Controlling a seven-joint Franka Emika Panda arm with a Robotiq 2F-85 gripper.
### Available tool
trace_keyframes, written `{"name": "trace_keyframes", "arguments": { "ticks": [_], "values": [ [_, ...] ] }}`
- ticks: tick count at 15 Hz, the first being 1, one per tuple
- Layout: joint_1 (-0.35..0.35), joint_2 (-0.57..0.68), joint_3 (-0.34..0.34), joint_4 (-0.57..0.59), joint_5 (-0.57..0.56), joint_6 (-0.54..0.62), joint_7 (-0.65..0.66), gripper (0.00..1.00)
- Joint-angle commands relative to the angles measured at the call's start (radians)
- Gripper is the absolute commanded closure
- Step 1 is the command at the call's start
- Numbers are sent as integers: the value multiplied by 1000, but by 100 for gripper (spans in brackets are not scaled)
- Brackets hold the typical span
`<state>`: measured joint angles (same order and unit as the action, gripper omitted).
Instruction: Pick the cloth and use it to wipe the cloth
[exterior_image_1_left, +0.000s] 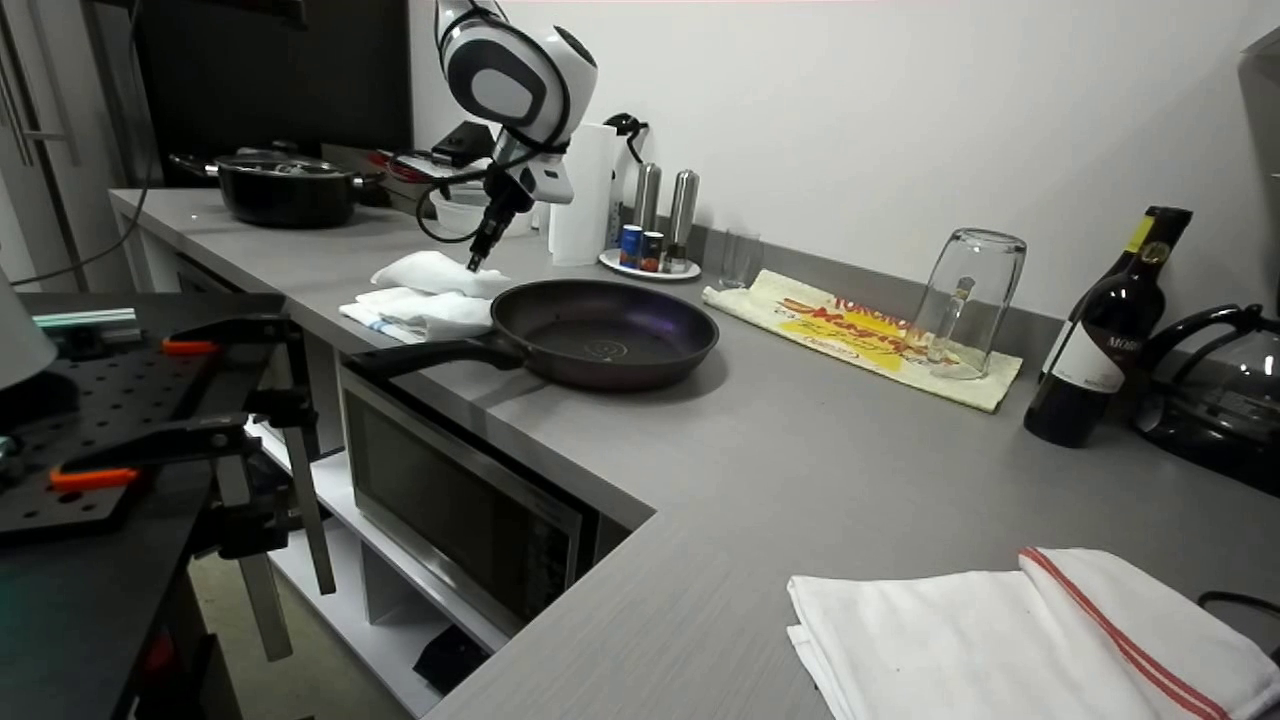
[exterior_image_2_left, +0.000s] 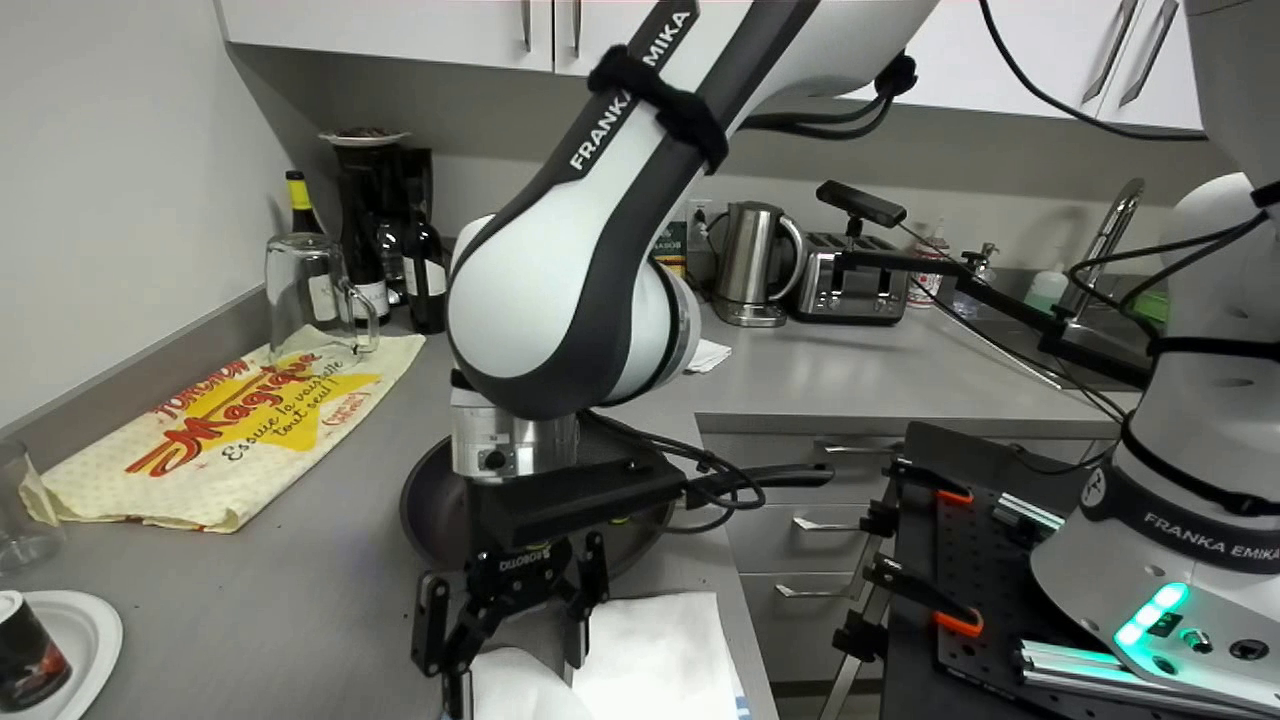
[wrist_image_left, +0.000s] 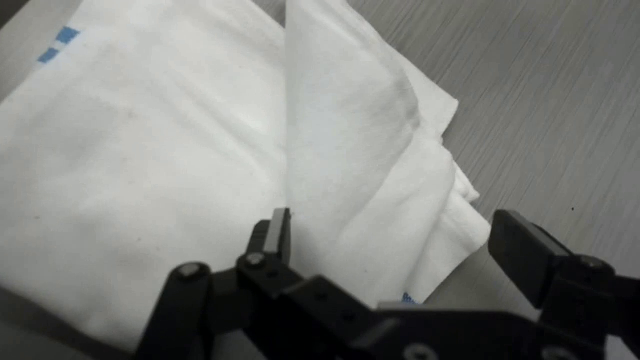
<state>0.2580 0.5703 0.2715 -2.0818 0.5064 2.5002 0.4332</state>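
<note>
White, blue-striped cloth (wrist_image_left: 225, 155), loosely folded

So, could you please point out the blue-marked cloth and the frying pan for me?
Blue-marked cloth (wrist_image_left: 220, 155): in the wrist view, broad white part beside the fold.
Frying pan (exterior_image_1_left: 602, 342): in an exterior view, inner base.

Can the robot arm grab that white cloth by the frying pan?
Probably yes: the open gripper is over the white cloth, with a fold between its parted fingers and nothing visible in the way.

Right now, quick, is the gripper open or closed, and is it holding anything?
Gripper: open, not closed on anything; in the wrist view, a fold of white cloth shows between its spread jaws.
</note>
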Motion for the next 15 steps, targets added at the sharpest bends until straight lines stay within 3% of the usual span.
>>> {"name": "trace_keyframes", "arguments": {
  "ticks": [1,15],
  "values": [
    [15,39,20,35,46,-14,19,0],
    [103,28,-23,7,-72,-115,59,0]
  ]
}}
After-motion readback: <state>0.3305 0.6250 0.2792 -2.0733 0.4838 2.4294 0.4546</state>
